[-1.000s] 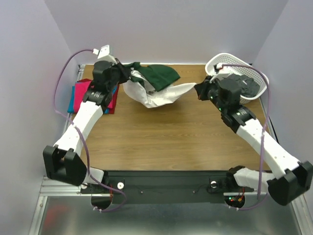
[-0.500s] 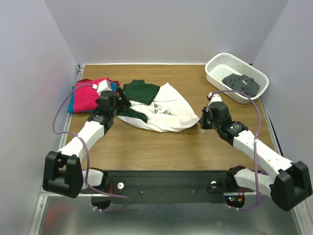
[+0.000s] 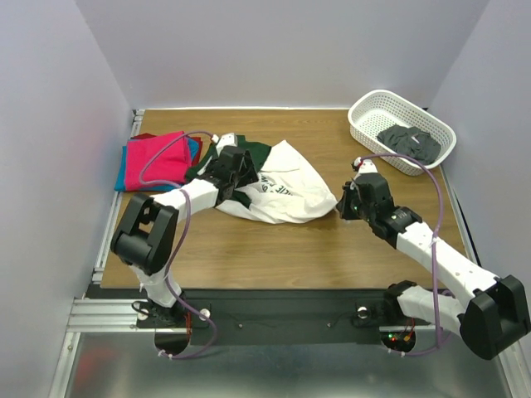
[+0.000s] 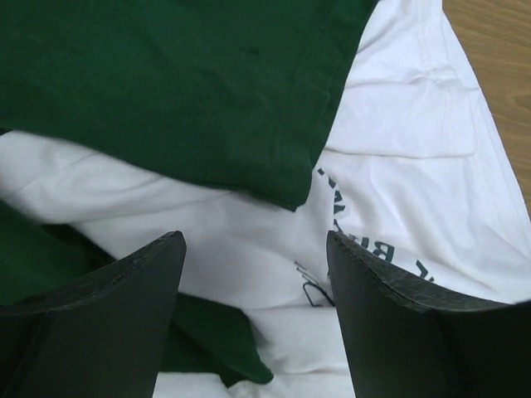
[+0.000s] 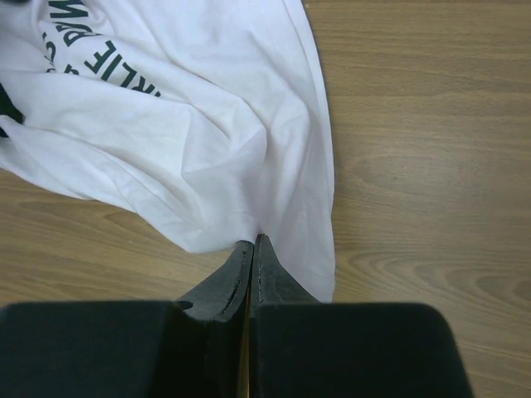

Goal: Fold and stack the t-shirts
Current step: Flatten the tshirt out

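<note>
The white t-shirt (image 3: 286, 192) with dark green sleeves (image 3: 250, 152) and dark green lettering lies crumpled and partly spread on the wooden table, left of centre. My left gripper (image 3: 239, 172) hovers over its left part, open, with nothing between its fingers. In the left wrist view the green sleeve (image 4: 166, 91) and white cloth (image 4: 398, 166) lie just beneath the left gripper (image 4: 253, 274). My right gripper (image 3: 342, 203) is shut on the shirt's right edge, and in the right wrist view the right gripper (image 5: 253, 242) pinches the white cloth (image 5: 191, 108). Folded magenta, blue and red t-shirts (image 3: 158, 157) are stacked at the far left.
A white lattice basket (image 3: 362, 124) stands at the back right with a dark grey garment (image 3: 406, 141) in it. Walls close in the table on the left, back and right. Bare wood (image 3: 282, 257) shows in front of the shirt.
Both arms brought the white shirt from the back of the table down toward the middle. My left gripper then opened, let the cloth go and shifted right over it. The right gripper stayed shut.
</note>
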Robot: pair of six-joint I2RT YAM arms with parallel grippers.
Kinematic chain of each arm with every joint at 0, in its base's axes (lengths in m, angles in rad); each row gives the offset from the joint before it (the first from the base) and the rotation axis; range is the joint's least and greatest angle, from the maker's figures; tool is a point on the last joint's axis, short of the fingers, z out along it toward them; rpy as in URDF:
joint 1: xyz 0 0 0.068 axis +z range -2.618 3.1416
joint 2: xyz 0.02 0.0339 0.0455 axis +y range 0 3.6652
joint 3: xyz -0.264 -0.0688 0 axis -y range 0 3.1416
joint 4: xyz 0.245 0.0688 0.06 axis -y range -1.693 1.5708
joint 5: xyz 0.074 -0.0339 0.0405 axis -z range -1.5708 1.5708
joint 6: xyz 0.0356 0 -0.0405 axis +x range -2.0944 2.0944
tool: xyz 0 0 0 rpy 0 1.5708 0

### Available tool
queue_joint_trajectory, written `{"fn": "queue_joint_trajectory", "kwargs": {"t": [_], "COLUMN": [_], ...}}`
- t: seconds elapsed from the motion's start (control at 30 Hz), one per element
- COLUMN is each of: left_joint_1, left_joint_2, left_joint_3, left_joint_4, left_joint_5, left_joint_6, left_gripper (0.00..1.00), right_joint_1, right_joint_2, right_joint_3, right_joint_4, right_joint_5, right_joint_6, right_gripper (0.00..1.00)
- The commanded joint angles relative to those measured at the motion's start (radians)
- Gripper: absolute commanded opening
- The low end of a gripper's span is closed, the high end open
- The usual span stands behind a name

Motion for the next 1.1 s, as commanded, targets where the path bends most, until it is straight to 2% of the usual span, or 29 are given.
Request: {"fn": "queue_joint_trajectory", "kwargs": {"t": [0.0, 0.3, 0.57, 0.8, 0.83, 0.93, 1.0, 1.07], "left_joint_1": [0.004, 0.003, 0.003, 0.003, 0.003, 0.003, 0.003, 0.003], "left_joint_2": [0.043, 0.151, 0.217, 0.235, 0.237, 0.22, 0.199, 0.156], "left_joint_3": [0.113, 0.19, 0.222, 0.24, 0.24, 0.244, 0.242, 0.245], "left_joint_4": [0.044, 0.03, 0.007, -0.01, -0.014, -0.03, -0.039, -0.057], "left_joint_5": [-0.031, -0.036, -0.05, -0.086, -0.094, -0.1, -0.105, -0.109], "left_joint_6": [0.0, -0.006, -0.001, 0.029, 0.034, 0.042, 0.045, 0.057], "left_gripper": [0.8, 0.79, 0.7, 0.36, 0.24, 0.06, 0.01, 0.0], "right_joint_1": [0.005, 0.006, 0.005, 0.006, 0.005, 0.006, 0.005, 0.005], "right_joint_2": [-0.024, -0.006, -0.012, -0.035, -0.041, -0.044, -0.044, -0.041], "right_joint_3": [-0.01, -0.034, -0.047, -0.059, -0.059, -0.06, -0.057, -0.048], "right_joint_4": [0.068, 0.09, 0.102, 0.104, 0.104, 0.104, 0.104, 0.102], "right_joint_5": [-0.042, -0.059, -0.062, -0.059, -0.062, -0.056, -0.039, 0.005], "right_joint_6": [0.013, -0.006, -0.004, 0.0, 0.005, 0.01, 0.013, 0.005], "right_gripper": [0.0, 0.0, 0.0, 0.0, 0.0, 0.0, 0.0, 0.01]}}
